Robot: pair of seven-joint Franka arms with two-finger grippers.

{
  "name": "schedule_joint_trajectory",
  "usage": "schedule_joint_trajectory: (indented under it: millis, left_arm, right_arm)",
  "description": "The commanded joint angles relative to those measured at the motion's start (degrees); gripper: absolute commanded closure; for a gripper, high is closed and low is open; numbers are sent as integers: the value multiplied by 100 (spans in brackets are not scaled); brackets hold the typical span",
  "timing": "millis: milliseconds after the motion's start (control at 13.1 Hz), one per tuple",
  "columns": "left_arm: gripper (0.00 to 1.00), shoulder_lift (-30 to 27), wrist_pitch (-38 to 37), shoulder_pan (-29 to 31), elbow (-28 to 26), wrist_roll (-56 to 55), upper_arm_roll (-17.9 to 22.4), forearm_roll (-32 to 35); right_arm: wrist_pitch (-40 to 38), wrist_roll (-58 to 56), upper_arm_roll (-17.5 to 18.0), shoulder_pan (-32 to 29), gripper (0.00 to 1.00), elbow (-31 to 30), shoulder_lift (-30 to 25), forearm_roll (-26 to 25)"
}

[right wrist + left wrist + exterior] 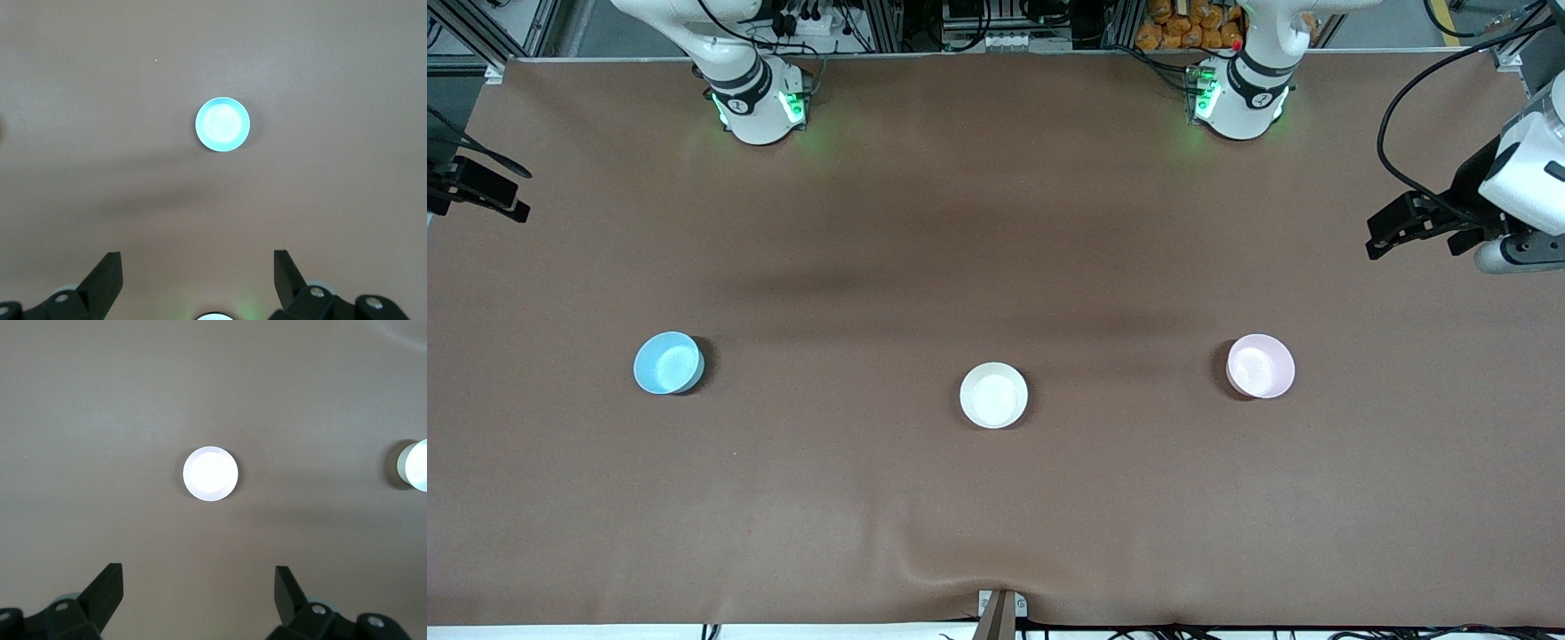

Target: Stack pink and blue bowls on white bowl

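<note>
**A:** Status?

**B:** You've stacked nothing yet. White bowl (993, 395) is mid-tabletop (996, 222), blue bowl (667, 363) at its 9 o'clock, pink bowl (1260, 365) at 3, well apart.

**A:** Hands?

**B:** Left hand (198, 577) and right hand (197, 257) are spread, empty, held high. Probably one coloured bowl per arm.

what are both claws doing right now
left claw: open, empty, high above the pink bowl
right claw: open, empty, high above the blue bowl
</note>
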Motion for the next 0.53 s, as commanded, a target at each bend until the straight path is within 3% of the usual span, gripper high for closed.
schedule_joint_trajectory:
  millis: [0, 457]
  left_arm:
    - [0, -154, -121, -11, 35, 82, 11, -134]
    - [0, 82, -165, -20, -52, 56, 38, -91]
  right_arm:
    - [-78, 18, -22, 11, 0, 162, 73, 71]
    - [-78, 18, -22, 11, 0, 153, 73, 72]
